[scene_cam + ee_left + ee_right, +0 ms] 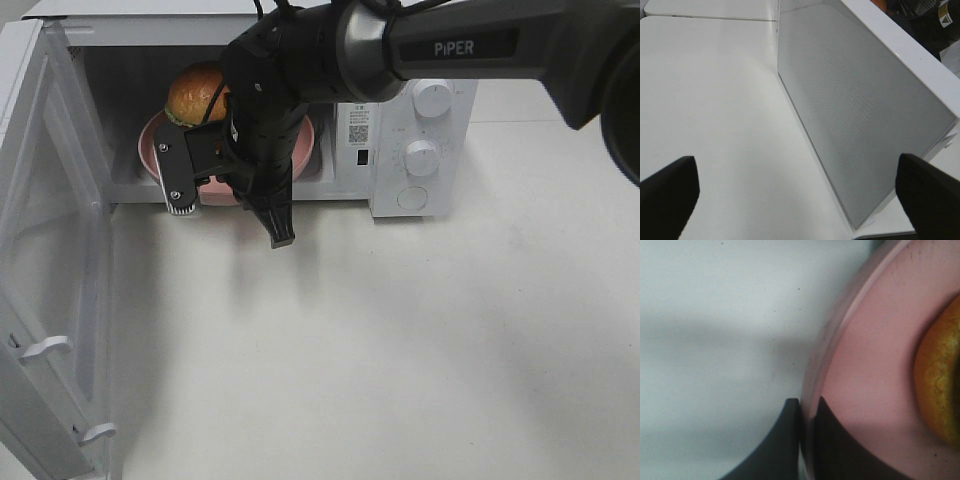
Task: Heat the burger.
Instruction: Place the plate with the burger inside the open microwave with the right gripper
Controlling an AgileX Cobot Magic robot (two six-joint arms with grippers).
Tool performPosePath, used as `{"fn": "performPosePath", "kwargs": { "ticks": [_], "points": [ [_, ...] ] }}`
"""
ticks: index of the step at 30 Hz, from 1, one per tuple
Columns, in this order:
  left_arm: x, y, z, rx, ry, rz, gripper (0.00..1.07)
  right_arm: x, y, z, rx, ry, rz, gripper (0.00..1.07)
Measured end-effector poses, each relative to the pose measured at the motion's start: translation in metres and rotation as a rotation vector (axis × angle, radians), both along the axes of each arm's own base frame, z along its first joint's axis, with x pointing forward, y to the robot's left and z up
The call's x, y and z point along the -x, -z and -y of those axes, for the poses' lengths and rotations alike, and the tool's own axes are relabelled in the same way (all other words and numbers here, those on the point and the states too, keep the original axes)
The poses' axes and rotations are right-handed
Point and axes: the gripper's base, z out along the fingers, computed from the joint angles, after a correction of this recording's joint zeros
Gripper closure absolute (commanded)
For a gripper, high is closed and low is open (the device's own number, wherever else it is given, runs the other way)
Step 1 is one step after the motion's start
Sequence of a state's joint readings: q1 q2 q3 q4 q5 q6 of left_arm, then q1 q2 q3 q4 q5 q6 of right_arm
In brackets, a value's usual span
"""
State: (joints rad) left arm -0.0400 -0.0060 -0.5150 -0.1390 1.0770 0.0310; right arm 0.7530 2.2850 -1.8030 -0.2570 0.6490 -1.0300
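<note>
Microwave (420, 150): stood on the white table (400, 350) with its door (50, 250) swung fully open.
Inside the microwave: a pink plate (152, 150) lay on the cavity floor, its near rim at the microwave's mouth.
On the plate: the burger (197, 92) sat toward the back of the microwave cavity, bun uppermost.
Right gripper (807, 405): narrow, pinched onto the plate's rim (812, 370) at the microwave's mouth, one finger outside the rim and one on the inner side; it was clear of the burger (940, 385).
Left gripper (799, 192): spread wide, with nothing between its fingers, hanging above the table just beside the microwave's open door (855, 115), whose mesh panel faced it.
</note>
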Motion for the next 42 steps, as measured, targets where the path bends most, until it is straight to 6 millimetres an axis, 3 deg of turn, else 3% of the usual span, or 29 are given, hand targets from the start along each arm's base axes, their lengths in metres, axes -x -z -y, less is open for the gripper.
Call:
{"fn": "performPosePath", "kwargs": {
  "ticks": [12, 23, 38, 42],
  "points": [
    [0.0, 0.0, 0.0, 0.0, 0.0, 0.0, 0.07, -0.036, 0.004, 0.0, -0.042, 0.066, 0.038, 1.07],
    [0.0, 0.0, 0.0, 0.0, 0.0, 0.0, 0.07, -0.057, 0.011, 0.004, -0.063, 0.109, 0.054, 1.07],
    [0.0, 0.0, 0.0, 0.0, 0.0, 0.0, 0.07, -0.063, 0.015, 0.003, -0.082, 0.106, 0.075, 1.05],
    [0.0, 0.0, 0.0, 0.0, 0.0, 0.0, 0.07, -0.063, 0.015, 0.002, -0.094, 0.108, 0.071, 0.99]
  ]
}}
